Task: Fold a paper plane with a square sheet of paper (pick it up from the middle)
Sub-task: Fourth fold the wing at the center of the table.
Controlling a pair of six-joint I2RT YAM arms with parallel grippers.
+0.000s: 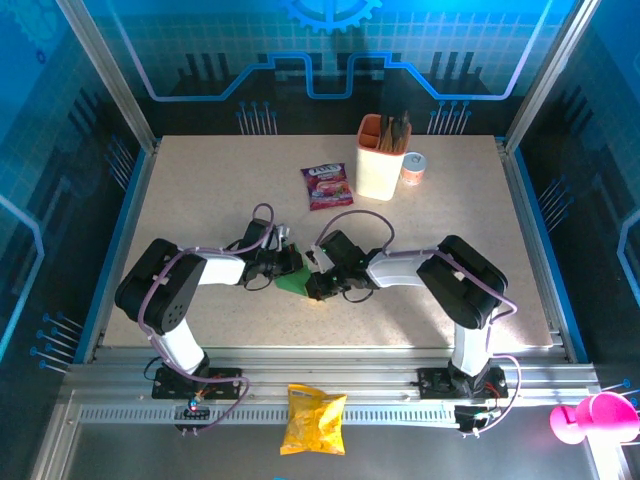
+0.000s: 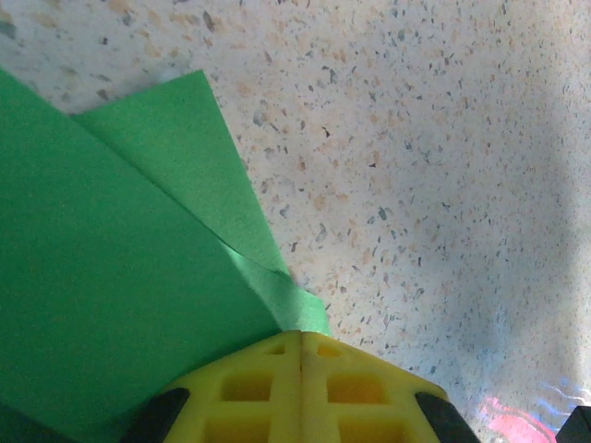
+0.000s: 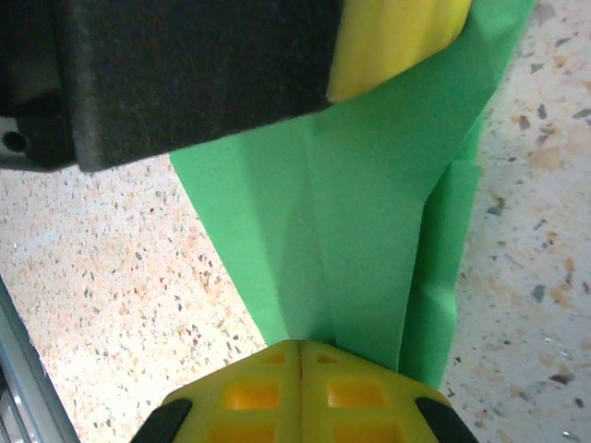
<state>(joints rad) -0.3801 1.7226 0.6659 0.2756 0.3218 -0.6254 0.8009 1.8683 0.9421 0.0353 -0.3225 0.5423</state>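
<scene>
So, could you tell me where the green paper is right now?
In the top view the green paper is mid-table, between the purple sachet and the arm bases, pinched by the left fingers and the right fingers.

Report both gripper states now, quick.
Left gripper: closed, pinching the green paper.
Right gripper: closed, pinching the same green paper.

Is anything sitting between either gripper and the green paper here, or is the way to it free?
Nothing visible stands between them. The left gripper and the right gripper are both shut directly on the green paper, from opposite sides. The purple sachet lies well apart, farther back on the table.
</scene>
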